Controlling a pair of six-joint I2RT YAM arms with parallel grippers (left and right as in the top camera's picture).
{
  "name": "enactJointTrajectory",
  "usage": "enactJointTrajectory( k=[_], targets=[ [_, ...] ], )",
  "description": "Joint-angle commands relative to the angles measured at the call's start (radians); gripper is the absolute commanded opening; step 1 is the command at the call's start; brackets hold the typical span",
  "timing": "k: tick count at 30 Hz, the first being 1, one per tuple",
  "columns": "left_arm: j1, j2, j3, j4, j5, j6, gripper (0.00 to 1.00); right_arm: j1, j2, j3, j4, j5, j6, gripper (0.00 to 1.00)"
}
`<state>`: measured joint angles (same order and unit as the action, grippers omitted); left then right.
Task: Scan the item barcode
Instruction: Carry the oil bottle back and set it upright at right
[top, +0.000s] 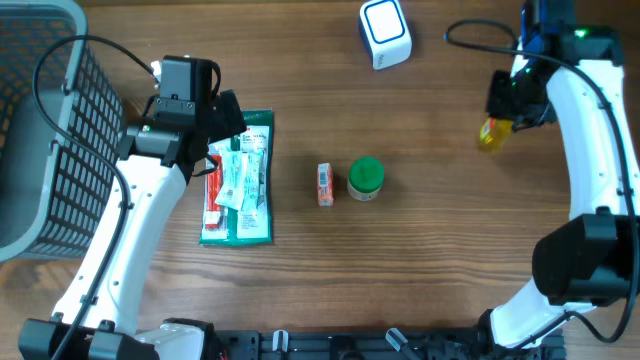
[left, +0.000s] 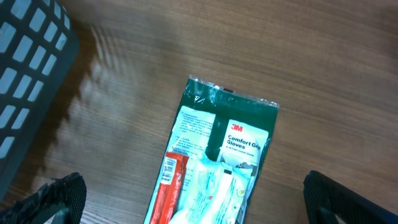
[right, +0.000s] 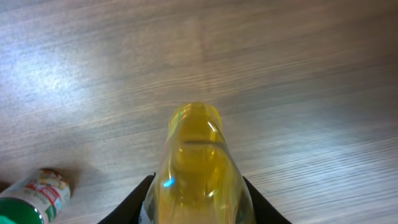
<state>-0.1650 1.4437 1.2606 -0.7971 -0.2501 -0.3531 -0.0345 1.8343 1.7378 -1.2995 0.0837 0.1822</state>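
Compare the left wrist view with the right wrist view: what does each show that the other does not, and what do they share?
Only the left wrist view: a flat green plastic glove packet with a red-and-white packet on it, and the corner of a grey plastic mesh basket. Only the right wrist view: a clear yellow plastic bottle gripped by the right tool, and a small green-lidded jar at lower left. Both: the brown wooden table.

Left end effector wide open (arm reaching forward); right end effector clamped on yellow bottle.
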Motion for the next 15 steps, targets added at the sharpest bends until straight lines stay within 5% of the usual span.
enactJointTrajectory(
  k=[1,7,15],
  targets=[
    [0.004,0.002,0.003,0.003,-0.013,0.002,1.0,0.003,0.002,-0.127,0.08,-0.056,0.003,0.09],
    [0.004,0.002,0.003,0.003,-0.013,0.002,1.0,0.003,0.002,-0.288,0.208,-0.062,0.005,0.08],
    [0.004,0.002,0.003,0.003,-0.013,0.002,1.0,0.002,0.002,-0.289,0.253,0.018,-0.026,0.08]
  ],
)
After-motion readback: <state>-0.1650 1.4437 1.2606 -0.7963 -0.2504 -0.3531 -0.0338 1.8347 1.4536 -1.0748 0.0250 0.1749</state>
